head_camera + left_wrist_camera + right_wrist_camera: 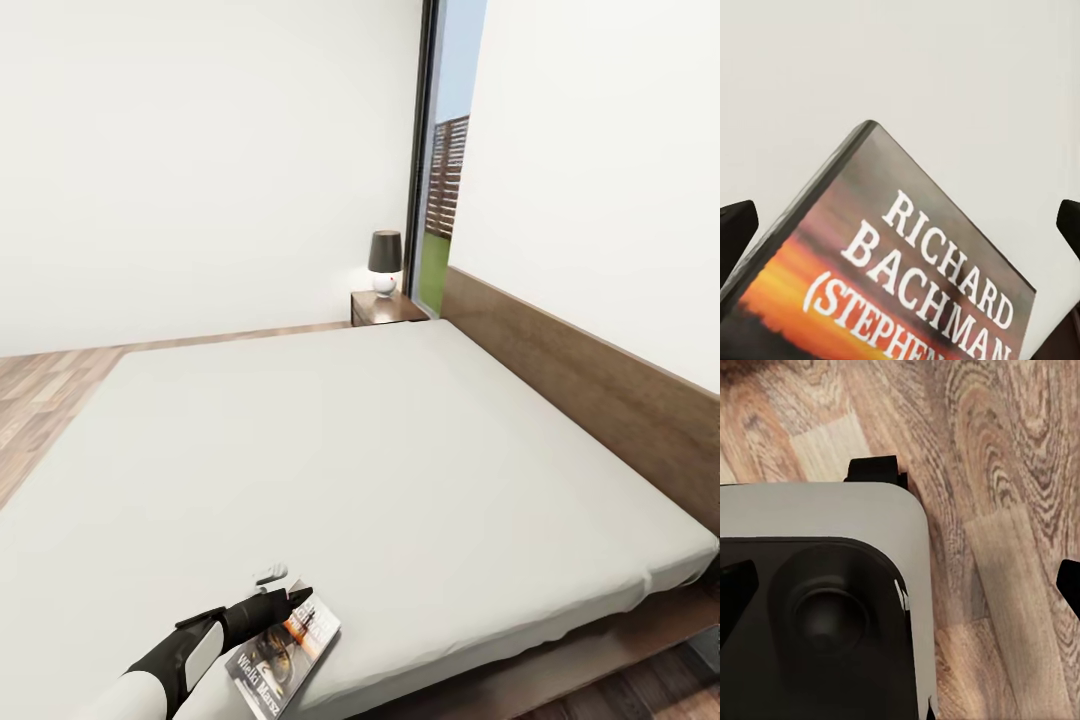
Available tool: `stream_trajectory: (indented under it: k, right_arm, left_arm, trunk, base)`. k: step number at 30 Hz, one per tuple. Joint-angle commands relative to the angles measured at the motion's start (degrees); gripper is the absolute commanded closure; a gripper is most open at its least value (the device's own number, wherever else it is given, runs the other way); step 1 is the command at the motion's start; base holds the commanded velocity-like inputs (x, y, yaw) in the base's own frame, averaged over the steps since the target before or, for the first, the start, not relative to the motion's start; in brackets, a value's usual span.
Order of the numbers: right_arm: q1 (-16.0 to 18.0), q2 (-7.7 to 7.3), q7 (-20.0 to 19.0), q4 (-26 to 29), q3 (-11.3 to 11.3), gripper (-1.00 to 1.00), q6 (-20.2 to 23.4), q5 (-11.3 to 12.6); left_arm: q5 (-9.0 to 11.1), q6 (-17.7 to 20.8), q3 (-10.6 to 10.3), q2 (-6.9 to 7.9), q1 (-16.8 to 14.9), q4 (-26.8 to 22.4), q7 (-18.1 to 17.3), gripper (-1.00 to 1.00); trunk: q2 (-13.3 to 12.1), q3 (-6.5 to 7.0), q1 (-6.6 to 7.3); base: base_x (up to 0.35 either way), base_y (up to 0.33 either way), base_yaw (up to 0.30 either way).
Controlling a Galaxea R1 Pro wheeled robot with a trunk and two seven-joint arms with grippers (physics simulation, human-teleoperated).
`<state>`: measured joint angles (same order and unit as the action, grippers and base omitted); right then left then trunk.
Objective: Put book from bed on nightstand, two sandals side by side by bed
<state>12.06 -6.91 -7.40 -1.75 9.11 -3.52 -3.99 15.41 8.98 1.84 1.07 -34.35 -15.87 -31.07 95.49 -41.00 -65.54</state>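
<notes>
Robot's grey-black base over wood-plank floor, hand fingertips apart.

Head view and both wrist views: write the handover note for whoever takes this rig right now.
Left claw: open, over the book, not gripping it.
Right claw: open, holding nothing, above the wood floor by the robot's own base.
Book: flat on the bed, near its closest edge.
Nightstand: far side of the bed, carrying a lamp.
Done: nothing yet.
Left: grasp the book, move it to the nightstand; find both sandals, set them side by side next to the bed.
</notes>
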Motion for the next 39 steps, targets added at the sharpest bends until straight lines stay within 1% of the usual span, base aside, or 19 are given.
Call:
stream_trajectory:
  k: [1, 32, 39]
  right_arm:
    - [0.1, -0.03, -0.2, -0.2, 0.5, -1.0, -0.3, -0.4]
    - [0.1, -0.03, -0.2, -0.2, 0.5, -1.0, -0.3, -0.4]
    - [0.1, -0.03, -0.2, -0.2, 0.5, -1.0, -0.3, -0.4]
  left_arm:
    - [0.4, 0.6, 0.2, -0.01, 0.0, 0.0, -0.2, -1.0]
    - [0.4, 0.6, 0.2, -0.02, 0.0, 0.0, -0.3, -1.0]
    - [0.4, 0.6, -0.2, -0.01, 0.0, 0.0, -0.3, -1.0]
  trunk:
    - [0.0, -0.03, 0.01]
    - [0.0, 0.05, 0.01]
    - [0.0, 0.05, 0.01]
  base:
    - [0.0, 0.0, -0.062]
    - [0.0, 0.0, -0.011]
    - [0.0, 0.0, 0.0]
